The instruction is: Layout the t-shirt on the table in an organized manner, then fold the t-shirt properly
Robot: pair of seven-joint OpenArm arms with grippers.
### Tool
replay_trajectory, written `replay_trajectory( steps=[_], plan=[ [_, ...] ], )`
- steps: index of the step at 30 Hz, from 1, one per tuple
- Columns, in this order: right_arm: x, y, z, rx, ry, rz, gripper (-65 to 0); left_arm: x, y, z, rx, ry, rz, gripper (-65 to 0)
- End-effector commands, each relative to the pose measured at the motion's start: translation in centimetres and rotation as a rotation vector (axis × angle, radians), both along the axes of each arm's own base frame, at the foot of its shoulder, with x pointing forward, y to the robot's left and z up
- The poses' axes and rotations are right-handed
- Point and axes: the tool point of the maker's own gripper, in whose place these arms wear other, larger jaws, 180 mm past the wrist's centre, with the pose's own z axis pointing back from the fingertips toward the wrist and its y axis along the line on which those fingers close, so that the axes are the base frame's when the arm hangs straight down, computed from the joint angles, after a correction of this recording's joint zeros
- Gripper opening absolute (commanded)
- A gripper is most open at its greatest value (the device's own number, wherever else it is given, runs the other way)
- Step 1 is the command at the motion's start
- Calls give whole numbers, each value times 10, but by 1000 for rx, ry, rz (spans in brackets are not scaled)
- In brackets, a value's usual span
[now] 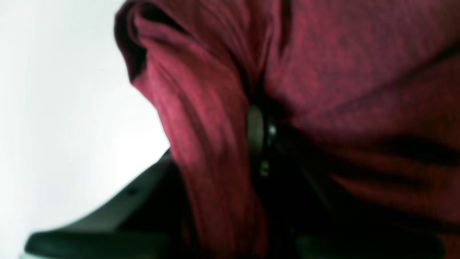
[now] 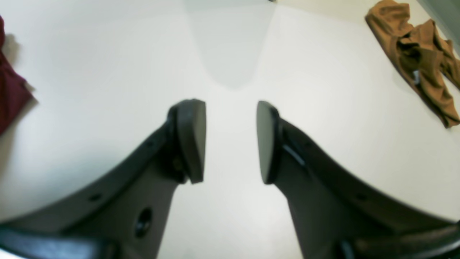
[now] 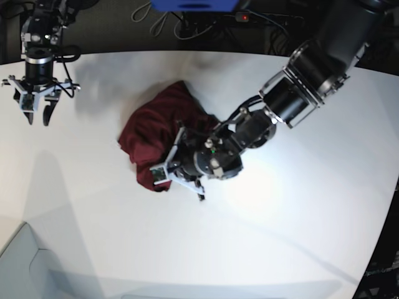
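Note:
The dark maroon t-shirt (image 3: 153, 134) lies bunched in a crumpled heap near the middle of the white table (image 3: 280, 237). My left gripper (image 3: 177, 173) sits at the heap's near right edge. In the left wrist view the t-shirt (image 1: 341, 64) fills most of the frame, and folds run down into the left gripper (image 1: 259, 122), which is shut on the cloth. My right gripper (image 3: 37, 113) hangs open over bare table at the far left, apart from the shirt. The right wrist view shows the right gripper (image 2: 231, 140) holding nothing, with a bit of the t-shirt (image 2: 9, 97) at the left edge.
A crumpled brown cloth (image 2: 420, 54) lies on the table at the top right of the right wrist view. Cables (image 3: 187, 25) and dark equipment sit beyond the table's curved far edge. A pale grey surface (image 3: 19, 261) shows at the base view's lower left corner.

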Motion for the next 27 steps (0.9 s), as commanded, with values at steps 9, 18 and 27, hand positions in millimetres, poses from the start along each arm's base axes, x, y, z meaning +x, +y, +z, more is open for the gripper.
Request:
replay_trajectory(
  steps=[9,18,27],
  plan=[
    [-13,-13,9,15,-38,-50,-437,-21,-49,17,89,-92,-308,-647],
    [-25,-14,3,56,-30,-60,-438,-21,-85,33,152,-223,-384,-645],
    [-37,-29,6,38,-25,-109,-439,-38,-97,26,204,-256,-474,-617]
  ],
)
